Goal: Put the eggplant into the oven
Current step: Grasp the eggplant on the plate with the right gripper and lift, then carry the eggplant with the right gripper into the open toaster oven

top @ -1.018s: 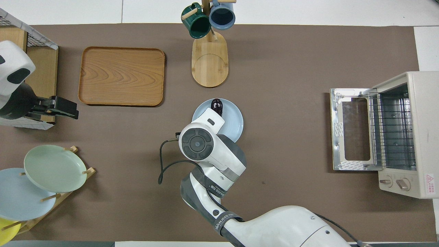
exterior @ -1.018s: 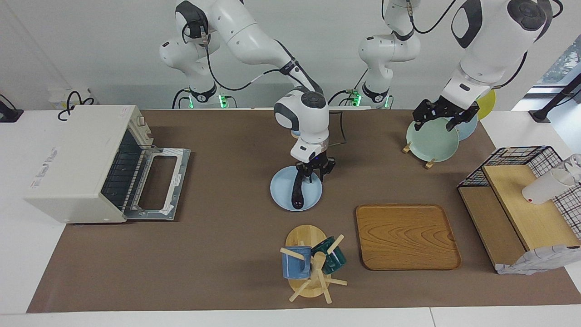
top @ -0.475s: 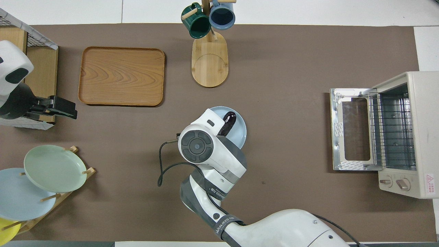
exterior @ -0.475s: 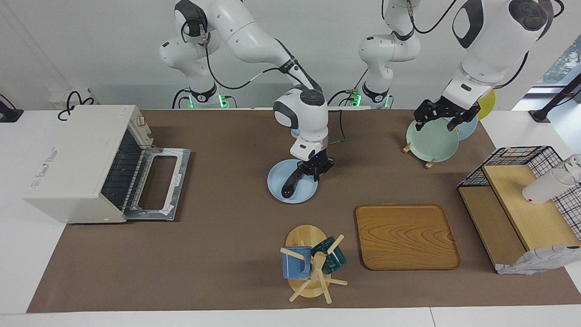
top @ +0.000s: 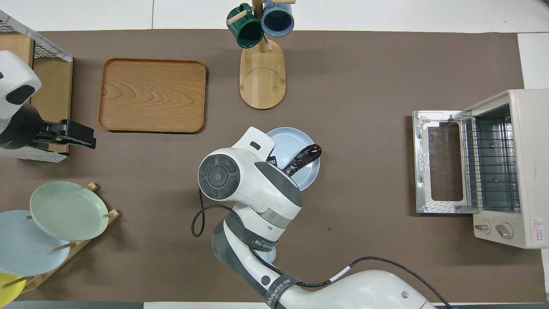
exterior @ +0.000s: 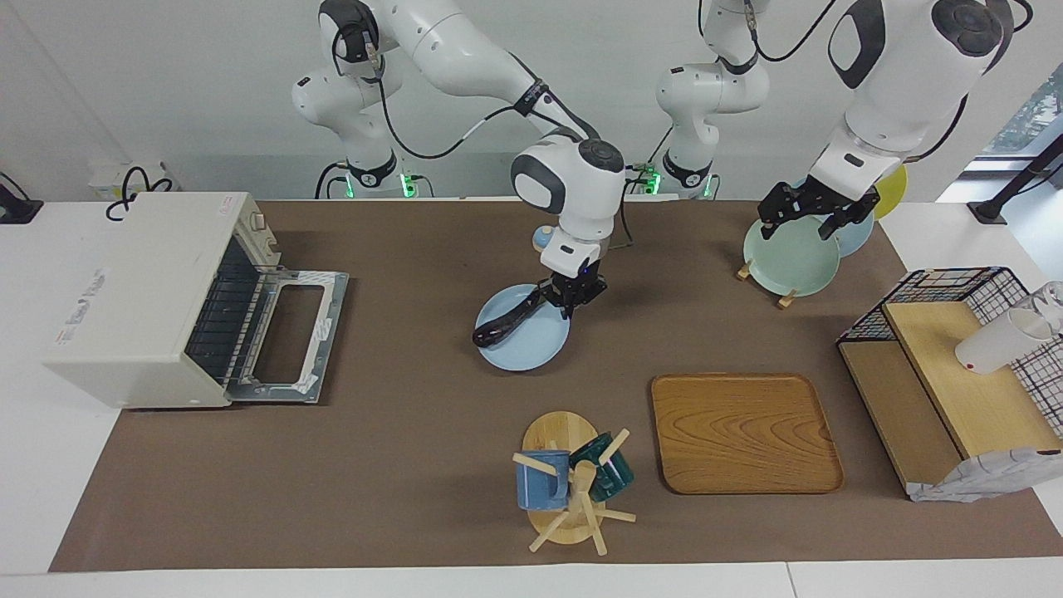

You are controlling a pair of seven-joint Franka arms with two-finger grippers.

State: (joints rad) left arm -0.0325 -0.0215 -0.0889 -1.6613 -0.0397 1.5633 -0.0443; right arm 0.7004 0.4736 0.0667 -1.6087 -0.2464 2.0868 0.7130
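Dark purple eggplant (exterior: 507, 320), clamped in the right gripper (exterior: 571, 297), has swung over the plate (exterior: 531, 353) toward the open oven (exterior: 158, 299); left gripper (exterior: 810, 212) waits, fingers spread.

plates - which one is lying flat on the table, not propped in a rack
The light blue plate mid-table, under the eggplant that the right gripper holds. The green plate, another blue one and a yellow one stand tilted in the rack near the left gripper.

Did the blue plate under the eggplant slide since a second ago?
Yes. The blue plate slid toward the oven and away from the wooden tray.
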